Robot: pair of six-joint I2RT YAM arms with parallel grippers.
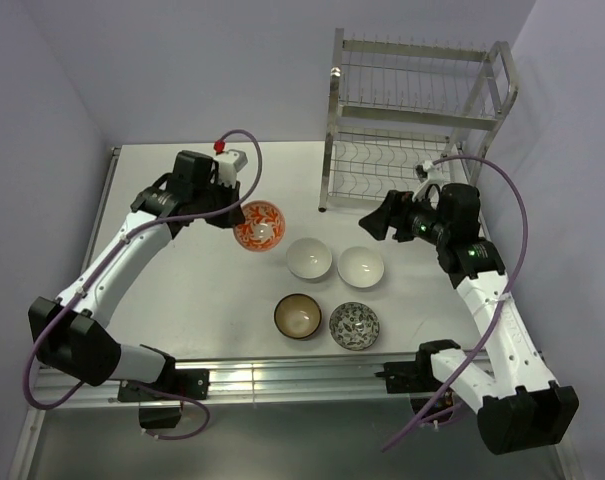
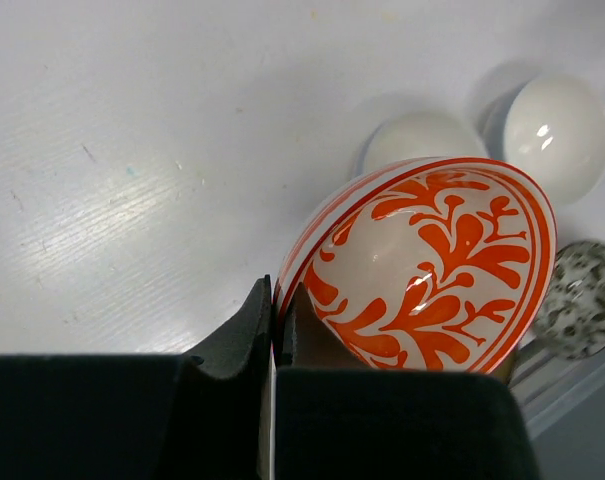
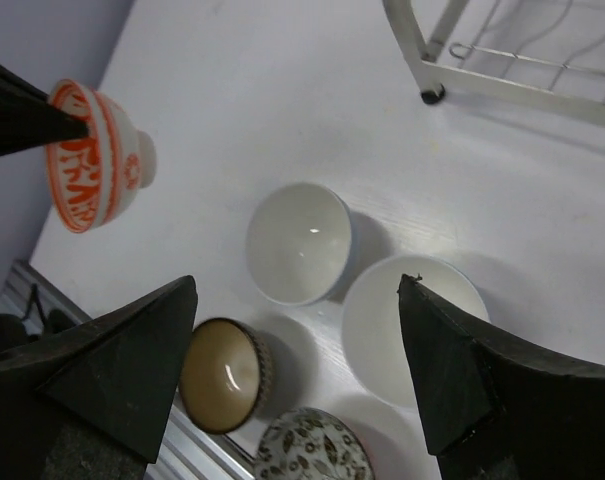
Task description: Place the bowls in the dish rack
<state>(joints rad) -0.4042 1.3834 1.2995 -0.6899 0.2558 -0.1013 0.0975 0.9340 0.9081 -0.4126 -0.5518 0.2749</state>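
Near edge, top view: the dark brown bowl (image 1: 298,316) and the grey-white patterned bowl (image 1: 354,325) are set side by side on the table (image 1: 182,300), apart from each other.

One row farther: the two plain white bowls (image 1: 309,258) (image 1: 361,267) are found upright, just beside each other. The right gripper (image 3: 297,288) is held above them with jaws spread wide and nothing between them.

Farther, at 10 o'clock from the white pair: the orange-red patterned bowl (image 1: 259,226) is pinched at its rim by the left gripper (image 2: 277,320), jaws closed tight on the wall. The bowl is tipped up on edge, and in the right wrist view it appears to be clear of the table.

Farthest: the dish rack (image 1: 412,120) is placed at the far right.

Key relation: from the held bowl the rack lies at about 2 o'clock, across open table. The right arm is judged nearer to the rack, and its gripper sits at 3 o'clock from the bowl, close to the likely path.

Not made out: the rack is absent from the left wrist view, and only a foot and lower rail are caught in the right wrist view. The rack's far side is masked by its own wires. Which slot is free to the bowl cannot be told.
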